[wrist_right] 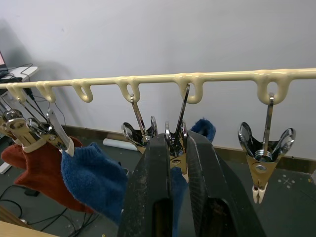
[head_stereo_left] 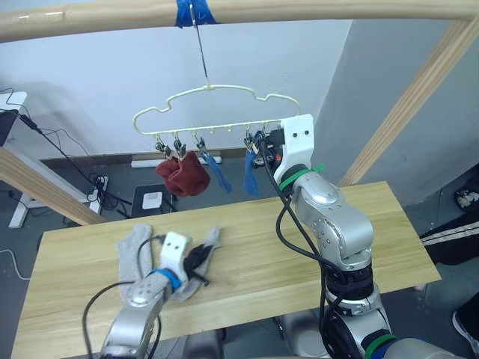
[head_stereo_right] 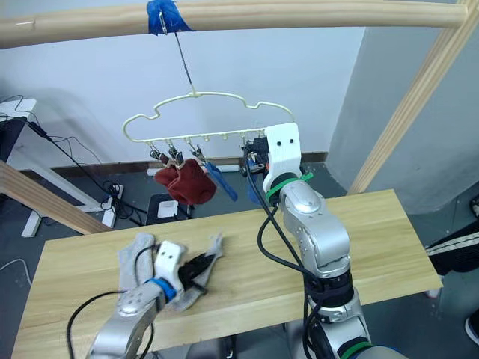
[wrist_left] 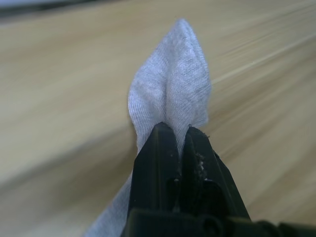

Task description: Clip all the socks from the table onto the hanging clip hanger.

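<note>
**Both claws clenched: one on a grey sock, one on a clip**

Down on the bench point(head_stereo_left: 314, 247), my left claw point(wrist_left: 176, 132) is pinched tight on a fold of a light grey sock point(wrist_left: 170, 94), the fabric standing up in a peak between the black fingers. From the head cameras that sock point(head_stereo_left: 198, 263) lies crumpled beside the left claw near the bench's front-left part, with the second grey sock point(head_stereo_left: 133, 247) on the claw's other side, to the left.

Up at the clip hanger point(head_stereo_left: 217, 105), which hangs by its long hook from the blue-taped wooden pole point(head_stereo_left: 299, 9), my right claw point(wrist_right: 177, 143) is squeezed around one metal clip point(wrist_right: 177, 131) in the row. A blue sock point(wrist_right: 205, 129) shows behind that clip, though I cannot tell whether the clip grips it. The next clip point(wrist_right: 262, 148) towards the hanger's end hangs bare.

Further along the rail, another blue sock point(wrist_right: 94, 180) hangs from its clip, and the two red socks point(head_stereo_left: 182, 176) hang bunched together just beside it, at the hanger's left end.
</note>
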You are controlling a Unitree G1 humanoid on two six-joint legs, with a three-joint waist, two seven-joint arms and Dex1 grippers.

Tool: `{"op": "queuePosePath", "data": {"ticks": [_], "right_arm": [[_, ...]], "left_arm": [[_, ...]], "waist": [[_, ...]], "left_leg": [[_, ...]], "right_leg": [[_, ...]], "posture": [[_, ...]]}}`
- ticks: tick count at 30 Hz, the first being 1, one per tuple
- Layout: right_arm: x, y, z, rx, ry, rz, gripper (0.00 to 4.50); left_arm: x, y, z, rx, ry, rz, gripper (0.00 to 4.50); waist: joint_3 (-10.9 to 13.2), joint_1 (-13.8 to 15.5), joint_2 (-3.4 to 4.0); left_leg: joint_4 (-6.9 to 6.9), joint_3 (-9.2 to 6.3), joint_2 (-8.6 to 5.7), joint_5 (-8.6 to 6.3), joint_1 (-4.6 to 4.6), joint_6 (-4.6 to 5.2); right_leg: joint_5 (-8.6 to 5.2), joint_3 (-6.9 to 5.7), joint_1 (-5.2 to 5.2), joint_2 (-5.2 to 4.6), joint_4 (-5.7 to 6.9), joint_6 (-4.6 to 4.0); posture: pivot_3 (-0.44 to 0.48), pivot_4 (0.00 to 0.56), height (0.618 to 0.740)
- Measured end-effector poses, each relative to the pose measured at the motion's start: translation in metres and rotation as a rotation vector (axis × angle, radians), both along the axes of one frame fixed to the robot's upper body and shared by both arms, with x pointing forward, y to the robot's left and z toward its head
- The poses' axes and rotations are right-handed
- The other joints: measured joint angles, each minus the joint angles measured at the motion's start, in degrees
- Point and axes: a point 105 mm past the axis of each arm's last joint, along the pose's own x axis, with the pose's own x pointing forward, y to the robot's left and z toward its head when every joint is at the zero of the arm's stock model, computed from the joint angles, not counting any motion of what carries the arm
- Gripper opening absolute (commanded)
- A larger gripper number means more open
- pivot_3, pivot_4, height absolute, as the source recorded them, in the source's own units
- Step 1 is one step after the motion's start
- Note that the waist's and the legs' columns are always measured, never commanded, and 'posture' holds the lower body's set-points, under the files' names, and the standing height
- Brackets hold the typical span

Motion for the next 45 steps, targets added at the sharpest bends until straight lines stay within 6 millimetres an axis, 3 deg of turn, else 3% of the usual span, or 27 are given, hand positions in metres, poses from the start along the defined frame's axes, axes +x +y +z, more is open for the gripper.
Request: {"op": "queuePosePath", "data": {"ticks": [5,11,18,25,31,45], "right_arm": [[0.000,-0.002,0.001,-0.003,-0.004,-0.006,0.11],[0.000,-0.004,0.002,-0.007,-0.008,-0.010,0.11],[0.000,-0.007,0.002,-0.011,-0.008,-0.018,0.11],[0.000,-0.007,0.001,-0.013,-0.003,-0.018,0.11],[0.000,-0.006,0.000,-0.013,-0.001,-0.016,0.11],[0.000,-0.005,0.000,-0.009,0.004,-0.013,0.11]], "left_arm": [[0.024,-0.036,0.047,-0.025,-0.222,-0.195,0.00],[0.049,-0.082,0.092,-0.157,-0.384,-0.221,0.00],[0.060,-0.085,0.081,-0.181,-0.380,-0.114,0.00],[0.065,-0.076,0.085,-0.198,-0.402,-0.035,0.00],[0.070,-0.080,0.095,-0.205,-0.431,-0.045,0.00],[0.073,-0.085,0.089,-0.188,-0.396,-0.060,0.00]], "waist": [[-0.03,-0.28,0.00],[-0.05,-0.94,-0.01],[-0.05,-1.68,0.00],[-0.05,-1.68,-0.01],[-0.05,-1.67,-0.01],[-0.05,-1.71,-0.01]], "left_leg": [[-0.02,0.02,-0.04,-0.01,0.01,0.01],[-0.03,0.00,-0.07,-0.01,-0.02,0.02],[-0.02,-0.02,-0.09,-0.01,-0.01,0.02],[-0.02,-0.02,-0.10,-0.01,-0.01,0.02],[-0.02,-0.01,-0.11,-0.01,-0.02,0.02],[-0.02,-0.02,-0.12,-0.01,-0.02,0.02]], "right_leg": [[0.00,0.00,-0.01,0.04,0.01,0.00],[0.01,0.00,0.00,0.02,0.00,0.03],[0.01,0.00,0.00,0.05,0.03,0.03],[0.01,0.00,0.00,0.05,0.02,0.04],[0.01,0.00,0.00,0.05,0.02,0.04],[0.01,0.00,0.00,0.06,0.01,0.04]], "posture": [[-0.283,0.198,0.714],[-0.292,0.199,0.714],[-0.300,0.197,0.714],[-0.301,0.199,0.714],[-0.301,0.200,0.714],[-0.299,0.199,0.714]]}}
